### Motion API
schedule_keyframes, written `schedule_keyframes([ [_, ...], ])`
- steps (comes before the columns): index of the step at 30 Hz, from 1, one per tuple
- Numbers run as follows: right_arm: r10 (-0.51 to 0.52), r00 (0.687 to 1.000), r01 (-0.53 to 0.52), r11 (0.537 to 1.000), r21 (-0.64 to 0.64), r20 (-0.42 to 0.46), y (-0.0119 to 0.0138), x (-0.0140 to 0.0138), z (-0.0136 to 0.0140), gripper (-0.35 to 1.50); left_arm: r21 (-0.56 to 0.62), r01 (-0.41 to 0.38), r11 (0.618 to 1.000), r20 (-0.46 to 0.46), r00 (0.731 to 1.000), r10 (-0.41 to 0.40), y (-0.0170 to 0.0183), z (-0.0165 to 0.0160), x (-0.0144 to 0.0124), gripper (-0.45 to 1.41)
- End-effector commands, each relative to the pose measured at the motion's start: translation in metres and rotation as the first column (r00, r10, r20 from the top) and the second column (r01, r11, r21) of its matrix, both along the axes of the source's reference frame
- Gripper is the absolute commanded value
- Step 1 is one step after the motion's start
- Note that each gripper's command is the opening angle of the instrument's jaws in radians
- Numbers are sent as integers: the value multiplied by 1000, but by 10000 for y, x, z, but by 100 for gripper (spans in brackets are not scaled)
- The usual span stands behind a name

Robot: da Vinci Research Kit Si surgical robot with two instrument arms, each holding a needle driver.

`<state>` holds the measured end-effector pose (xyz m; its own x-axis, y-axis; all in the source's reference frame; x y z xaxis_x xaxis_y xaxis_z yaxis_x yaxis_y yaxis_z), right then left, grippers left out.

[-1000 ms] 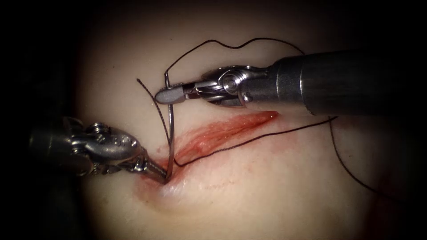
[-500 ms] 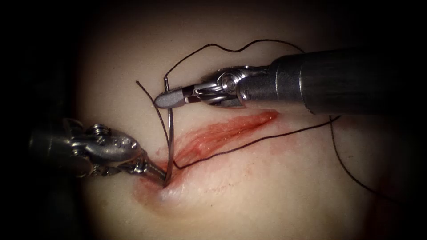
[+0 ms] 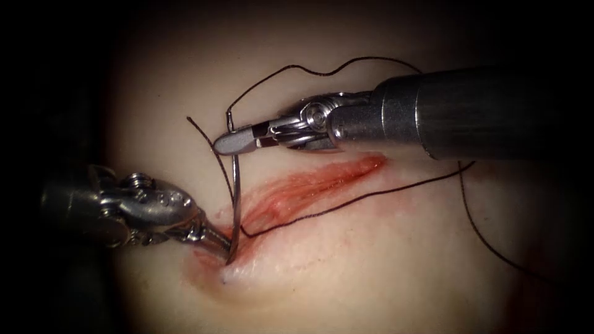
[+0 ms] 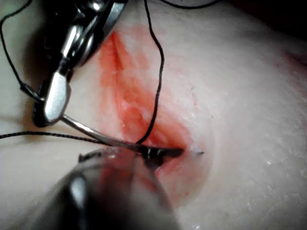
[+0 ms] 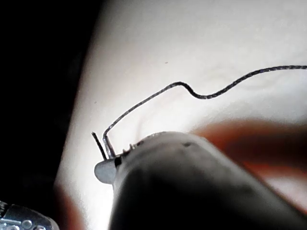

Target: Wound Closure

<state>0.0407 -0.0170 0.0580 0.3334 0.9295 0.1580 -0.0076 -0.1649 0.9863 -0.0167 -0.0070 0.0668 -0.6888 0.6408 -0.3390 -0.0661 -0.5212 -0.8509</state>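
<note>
Endoscope view: right arm's tool reaching in from the right, jaws clamped on the needle near its thread end, above the left end of the cut. Needle running down from those jaws, point end sunk in the tissue at the cut's left end, beside the red fluid. Left arm's tool lying low on the left, jaw tips pressed against the tissue right where the needle enters; grip there impossible to tell. Thread looping from the needle's end over the right tool, down the right side, then back along the cut to the needle's base; a loose cut end of thread lying left of the needle. Left wrist view: needle curving from the right tool's jaws into the tissue, its tip just poking out beyond the red cut, thread crossing the cut. Right wrist view: jaws clenched on the needle, thread trailing away over pale tissue.
</note>
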Motion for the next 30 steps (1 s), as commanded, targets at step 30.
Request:
schedule_keyframes([
  [30, -4, 999, 16, 975, 223, -50, -15, 13, -18, -35, 3, 3, 1000, -3, 1000, -3, -3, 5, -4, -45],
])
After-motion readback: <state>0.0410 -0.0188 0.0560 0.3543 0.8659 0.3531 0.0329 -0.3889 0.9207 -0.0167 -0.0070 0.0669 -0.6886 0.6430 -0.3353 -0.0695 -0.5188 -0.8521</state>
